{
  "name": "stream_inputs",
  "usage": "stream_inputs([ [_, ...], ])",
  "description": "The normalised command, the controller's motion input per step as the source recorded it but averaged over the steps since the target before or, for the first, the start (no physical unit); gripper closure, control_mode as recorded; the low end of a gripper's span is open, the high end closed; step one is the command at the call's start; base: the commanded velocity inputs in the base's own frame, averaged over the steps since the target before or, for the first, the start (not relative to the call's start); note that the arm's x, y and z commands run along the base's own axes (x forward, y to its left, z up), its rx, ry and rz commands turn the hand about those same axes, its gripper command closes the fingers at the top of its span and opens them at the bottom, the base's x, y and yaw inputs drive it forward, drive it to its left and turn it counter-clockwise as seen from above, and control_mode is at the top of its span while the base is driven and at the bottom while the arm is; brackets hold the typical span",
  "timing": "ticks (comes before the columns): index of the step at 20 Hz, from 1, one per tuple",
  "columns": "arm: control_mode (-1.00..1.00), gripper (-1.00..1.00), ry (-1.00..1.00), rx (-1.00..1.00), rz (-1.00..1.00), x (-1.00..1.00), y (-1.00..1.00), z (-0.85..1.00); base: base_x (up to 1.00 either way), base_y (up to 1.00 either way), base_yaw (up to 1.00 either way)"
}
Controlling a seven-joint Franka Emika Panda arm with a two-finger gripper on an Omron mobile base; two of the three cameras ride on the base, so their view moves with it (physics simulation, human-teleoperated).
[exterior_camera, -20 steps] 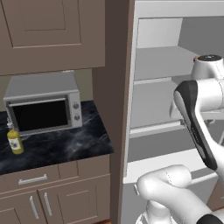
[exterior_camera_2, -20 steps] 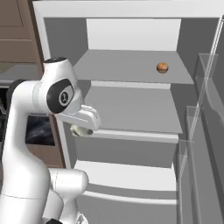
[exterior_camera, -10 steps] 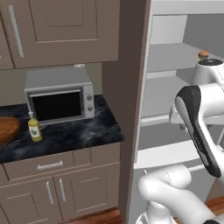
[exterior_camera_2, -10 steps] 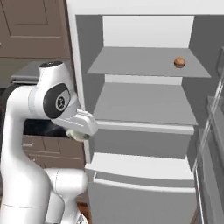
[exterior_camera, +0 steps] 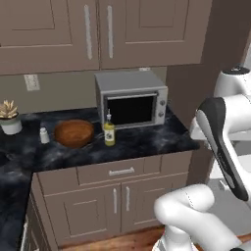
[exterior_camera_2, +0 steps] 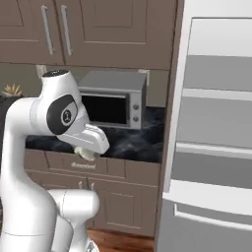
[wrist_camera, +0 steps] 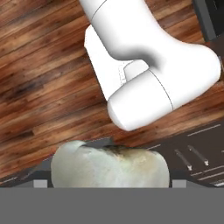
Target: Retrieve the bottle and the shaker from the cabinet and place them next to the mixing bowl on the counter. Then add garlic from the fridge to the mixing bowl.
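While you are looking through the left base view, the mixing bowl (exterior_camera: 73, 132) is sitting on the counter (exterior_camera: 147, 141) in front of you, with the bottle (exterior_camera: 109, 133) standing just to its right and the shaker (exterior_camera: 44, 135) just to its left. Both are standing upright. The microwave (exterior_camera: 131, 98) is sitting behind the bottle, and the cabinet (exterior_camera: 98, 29) above is showing you its doors closed. A potted succulent (exterior_camera: 9, 117) is standing at the far left of the counter.

In the right base view, you are seeing the gripper (exterior_camera_2: 86, 153) hanging in front of the counter edge with a pale lump, the garlic (exterior_camera_2: 87, 154), tucked under it. The fridge (exterior_camera_2: 211, 123) is standing open on the right.

In the hand view, the garlic (wrist_camera: 109, 164) is sitting between the jaws, which are pinching it at a wide spread, and the wooden floor (wrist_camera: 43, 65) is lying beyond it.
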Motion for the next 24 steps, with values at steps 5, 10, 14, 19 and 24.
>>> stream_inputs([
  [5,1.0,1.0,0.0,0.0,0.0,0.0,0.0,0.0,0.46,0.7,0.46],
  [10,1.0,1.0,0.0,0.0,0.0,0.0,0.0,0.0,0.71,0.23,0.38],
  [14,1.0,1.0,0.0,0.0,0.0,0.0,0.0,0.0,0.74,0.23,0.29],
  [19,1.0,1.0,0.0,0.0,0.0,0.0,0.0,0.0,0.71,0.5,0.26],
  [24,1.0,1.0,0.0,0.0,0.0,0.0,0.0,0.0,0.61,0.53,0.2],
])
